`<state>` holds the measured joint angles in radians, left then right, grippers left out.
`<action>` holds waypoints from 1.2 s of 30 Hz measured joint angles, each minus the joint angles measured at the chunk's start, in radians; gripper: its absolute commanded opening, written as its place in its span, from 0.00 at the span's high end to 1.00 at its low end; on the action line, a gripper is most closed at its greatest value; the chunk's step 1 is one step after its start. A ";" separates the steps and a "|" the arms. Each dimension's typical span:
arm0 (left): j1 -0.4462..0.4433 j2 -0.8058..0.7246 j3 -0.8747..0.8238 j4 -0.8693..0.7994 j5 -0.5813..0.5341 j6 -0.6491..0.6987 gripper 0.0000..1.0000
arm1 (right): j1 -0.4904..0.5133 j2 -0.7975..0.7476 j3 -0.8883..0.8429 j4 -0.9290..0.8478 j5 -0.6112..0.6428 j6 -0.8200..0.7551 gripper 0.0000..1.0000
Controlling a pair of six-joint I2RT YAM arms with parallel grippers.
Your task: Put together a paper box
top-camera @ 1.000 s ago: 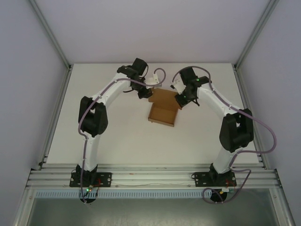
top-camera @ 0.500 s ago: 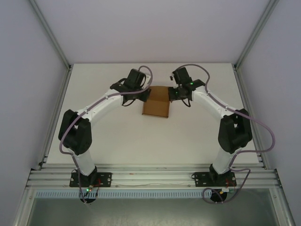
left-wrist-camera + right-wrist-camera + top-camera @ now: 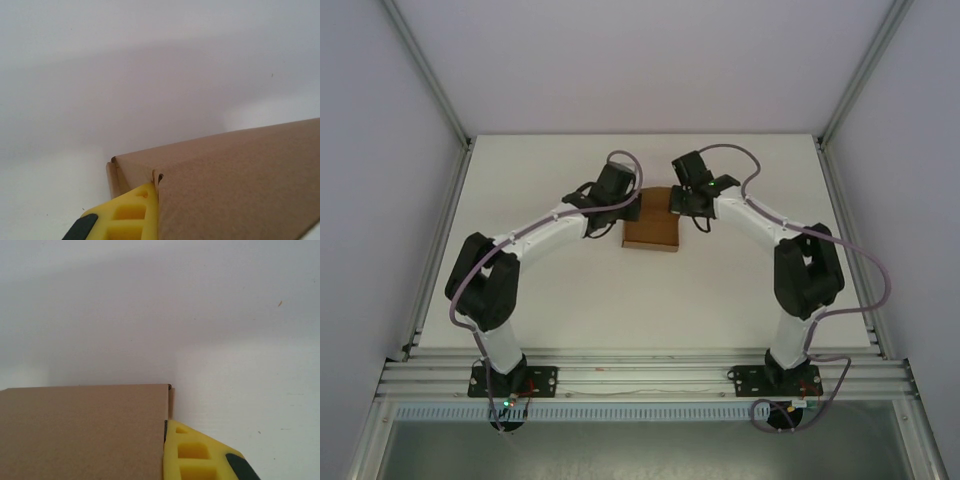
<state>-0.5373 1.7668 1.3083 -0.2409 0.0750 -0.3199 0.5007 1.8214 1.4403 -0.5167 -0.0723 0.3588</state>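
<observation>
The paper box [image 3: 652, 228] lies on the worktop [image 3: 560, 280], toward 12 o'clock. The left tool [image 3: 626, 207] meets its 10 o'clock corner, the right tool [image 3: 680, 200] its 2 o'clock corner. I cannot tell how far either is open. The box looks light and easily creased, so grip it at folded edges.

The paper box [image 3: 652, 232] is plain, unpatterned brown. The bench [image 3: 570, 290] is white. The left tool [image 3: 626, 212] and right tool [image 3: 680, 200] are black, their fingers [image 3: 131, 216] yellow with black patches. The arms [image 3: 545, 228] are white and black, the cables [image 3: 860, 262] greyish purple.
</observation>
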 measured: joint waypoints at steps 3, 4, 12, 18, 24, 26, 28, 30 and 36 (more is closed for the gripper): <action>-0.002 0.000 -0.028 0.044 -0.014 -0.016 1.00 | 0.010 0.013 0.011 0.003 0.023 0.025 0.96; -0.002 0.000 -0.039 0.059 -0.018 -0.022 1.00 | 0.015 0.013 0.011 0.003 0.034 0.029 0.96; -0.006 -0.034 -0.147 0.147 -0.035 -0.066 1.00 | 0.072 0.012 -0.017 0.028 0.153 0.053 0.96; -0.017 -0.081 -0.267 0.195 -0.032 -0.092 1.00 | 0.142 -0.045 -0.182 0.148 0.236 0.033 0.94; -0.031 -0.132 -0.367 0.293 -0.029 -0.122 1.00 | 0.198 -0.126 -0.356 0.332 0.319 -0.010 0.94; -0.039 -0.143 -0.388 0.313 -0.031 -0.129 0.99 | 0.208 -0.144 -0.399 0.386 0.338 -0.022 0.94; -0.045 -0.154 -0.403 0.320 -0.032 -0.135 0.91 | 0.216 -0.154 -0.431 0.429 0.354 -0.033 0.94; -0.050 -0.168 -0.418 0.319 -0.031 -0.138 0.86 | 0.227 -0.162 -0.460 0.470 0.375 -0.050 0.94; -0.055 -0.236 -0.475 0.227 0.003 -0.150 0.56 | 0.262 -0.185 -0.558 0.632 0.396 -0.101 0.93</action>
<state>-0.5922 1.5307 0.8337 -0.0135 0.0776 -0.4694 0.7624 1.6367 0.8822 0.1154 0.3241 0.2581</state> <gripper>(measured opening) 0.336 0.070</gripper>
